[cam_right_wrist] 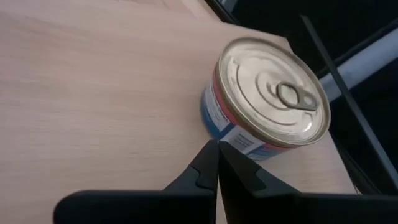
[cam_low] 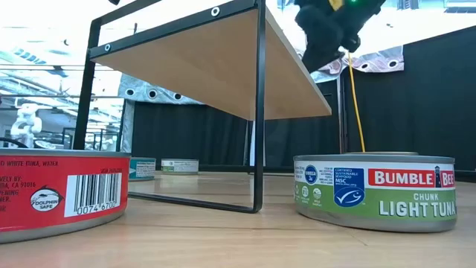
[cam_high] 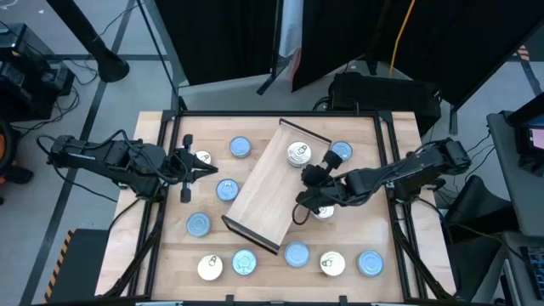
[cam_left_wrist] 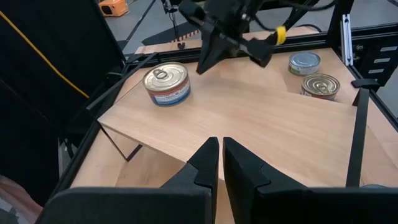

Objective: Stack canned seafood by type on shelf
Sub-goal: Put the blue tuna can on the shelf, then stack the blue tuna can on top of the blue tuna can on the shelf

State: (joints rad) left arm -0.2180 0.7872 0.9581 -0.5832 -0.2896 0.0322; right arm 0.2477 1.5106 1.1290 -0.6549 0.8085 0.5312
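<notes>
Seen from above, a wooden worktop point(cam_high: 170, 263) holds a long light-wood shelf point(cam_high: 263, 195) lying on a slant across its middle, with tins scattered round it.

At the left, the left gripper point(cam_high: 189, 170) hovers over the worktop just beside a cream-topped tin point(cam_high: 202, 159); its fingers point(cam_left_wrist: 208, 163) are nearly together, with only a thin gap, and hold nothing. Near it lie three blue-topped tins: one toward the back point(cam_high: 240, 148), one just beside the shelf's left edge point(cam_high: 227, 190), and one nearer the front point(cam_high: 198, 224).

Along the front edge lies a row of tins: cream point(cam_high: 210, 267), blue point(cam_high: 244, 263), blue point(cam_high: 297, 254), cream point(cam_high: 331, 263), blue point(cam_high: 370, 263).

One cream-topped tin with a pull tab point(cam_high: 298, 153) stands on the shelf near its back end. The right gripper point(cam_high: 307, 190) reaches over the shelf's right side, close to that tin; its fingers point(cam_right_wrist: 211, 168) are pressed together and empty, their tips just beside the tin's wall point(cam_right_wrist: 267, 102).

To the right of the shelf, a blue-topped tin point(cam_high: 341, 152) lies near the back, and another tin point(cam_high: 323, 212) lies partly hidden beneath the right arm.

From worktop height, the shelf's wood top rests on thin black legs point(cam_low: 258, 112), between a red-labelled tin point(cam_low: 59, 193) and a green-labelled tin point(cam_low: 375, 192).
</notes>
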